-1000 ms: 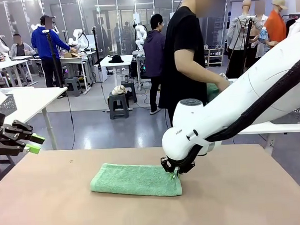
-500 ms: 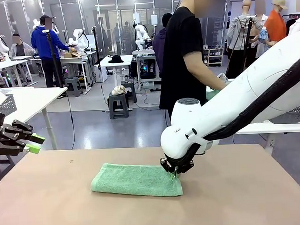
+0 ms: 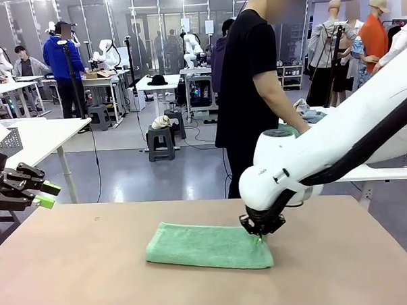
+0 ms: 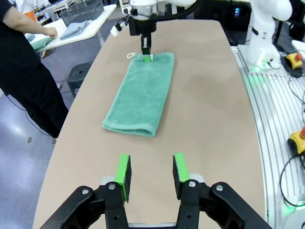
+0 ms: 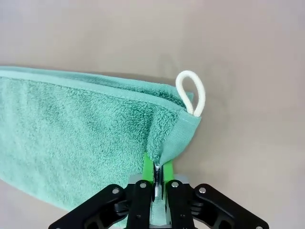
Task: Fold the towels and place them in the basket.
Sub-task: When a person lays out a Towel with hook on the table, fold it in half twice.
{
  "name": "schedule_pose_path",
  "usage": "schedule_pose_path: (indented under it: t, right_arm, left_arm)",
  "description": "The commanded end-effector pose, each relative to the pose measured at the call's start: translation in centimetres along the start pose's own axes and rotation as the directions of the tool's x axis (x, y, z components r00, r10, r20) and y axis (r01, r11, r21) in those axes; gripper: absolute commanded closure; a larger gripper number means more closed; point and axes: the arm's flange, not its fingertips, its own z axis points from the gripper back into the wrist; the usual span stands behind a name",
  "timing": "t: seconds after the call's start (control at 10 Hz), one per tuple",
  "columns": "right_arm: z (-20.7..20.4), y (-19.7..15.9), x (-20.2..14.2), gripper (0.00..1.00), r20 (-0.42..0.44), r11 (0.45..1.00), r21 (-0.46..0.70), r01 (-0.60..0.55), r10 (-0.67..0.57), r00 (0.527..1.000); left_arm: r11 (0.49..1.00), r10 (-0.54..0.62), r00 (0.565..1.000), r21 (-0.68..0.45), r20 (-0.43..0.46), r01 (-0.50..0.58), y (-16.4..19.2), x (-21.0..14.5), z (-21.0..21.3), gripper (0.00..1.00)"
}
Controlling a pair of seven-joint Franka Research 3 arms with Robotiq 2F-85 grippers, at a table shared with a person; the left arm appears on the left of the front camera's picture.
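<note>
1. Mint green towel (image 3: 207, 245): folded into a long strip and lying flat on the tan table (image 3: 94, 279), long axis running left-right, a bit right of table centre. The doubled layers show at its left end in the left wrist view.
2. White hanging loop (image 5: 191, 93) sticks out at the towel's far right corner and lies on the tabletop.
3. Right gripper (image 3: 261, 236): comes down from the right arm onto the towel's right short edge, just beside the loop corner. Jaws are pinched tight on the hem, w/ a small ridge of cloth bunched up between the green pads (image 5: 148, 164). The rest of the towel is flat on the table.
4. Left gripper (image 3: 48, 194): hangs above the table's left edge, well apart from the towel, fingers pointing right toward it. Jaws stand at a medium gap w/ nothing between them, and bare tabletop shows through the gap.
5. Person (image 3: 251, 89) in a black tee stands at the far side, turned toward a white side table (image 4: 102, 16) far right, w/ one hand (image 4: 47, 32) on it.
6. On that side table: dark grey lattice basket (image 4: 85, 10), a grey-blue towel (image 4: 76, 29) just in front of it, and another green cloth (image 4: 40, 44) by the person's hand.
7. Can't tell what's inside the basket.
</note>
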Motion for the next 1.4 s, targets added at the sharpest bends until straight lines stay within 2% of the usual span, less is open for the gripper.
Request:
schedule_pose_path:
  t: [0.0, 0.4, 0.6, 0.7, 0.8, 1.1, 1.3]
  right_arm:
    - [1.8, -1.6, -0.9, 1.0, 0.007, 0.997, -0.036, -0.068, 0.068, 0.998]
    - [4.4, -1.1, 0.7, 1.0, 0.025, 0.985, -0.073, -0.158, 0.16, 0.987]
    - [6.7, 2.7, 1.8, 1.0, 0.008, 0.98, -0.105, -0.171, 0.172, 0.985]
    - [7.2, 5.1, 2.7, 1.0, -0.037, 0.985, -0.103, -0.137, 0.134, 0.99]
    - [7.3, 7.4, 3.8, 1.0, -0.042, 0.981, -0.129, -0.145, 0.141, 0.989]
    - [5.7, 14.4, 6.9, 1.0, -0.054, 0.981, -0.118, -0.156, 0.15, 0.987]
    - [4.3, 18.0, 8.4, 1.0, -0.02, 0.993, -0.08, -0.09, 0.089, 0.996]
  left_arm:
    - [1.0, -0.006, 1.0, -0.001, 0.017, 0.006, -0.1, 0.3, 0.2, 0.53]
    - [1.0, -0.006, 1.0, -0.001, 0.017, 0.006, -0.1, 0.3, 0.2, 0.53]
    - [1.0, -0.006, 1.0, -0.001, 0.017, 0.006, -0.1, 0.3, 0.2, 0.53]
    - [1.0, -0.006, 1.0, -0.001, 0.017, 0.006, -0.1, 0.3, 0.2, 0.53]
    - [1.0, -0.006, 1.0, -0.001, 0.017, 0.006, -0.1, 0.3, 0.2, 0.53]
    - [1.0, -0.006, 1.0, -0.001, 0.017, 0.006, -0.1, 0.3, 0.2, 0.53]
    - [1.0, -0.006, 1.0, -0.001, 0.017, 0.006, -0.1, 0.3, 0.2, 0.53]
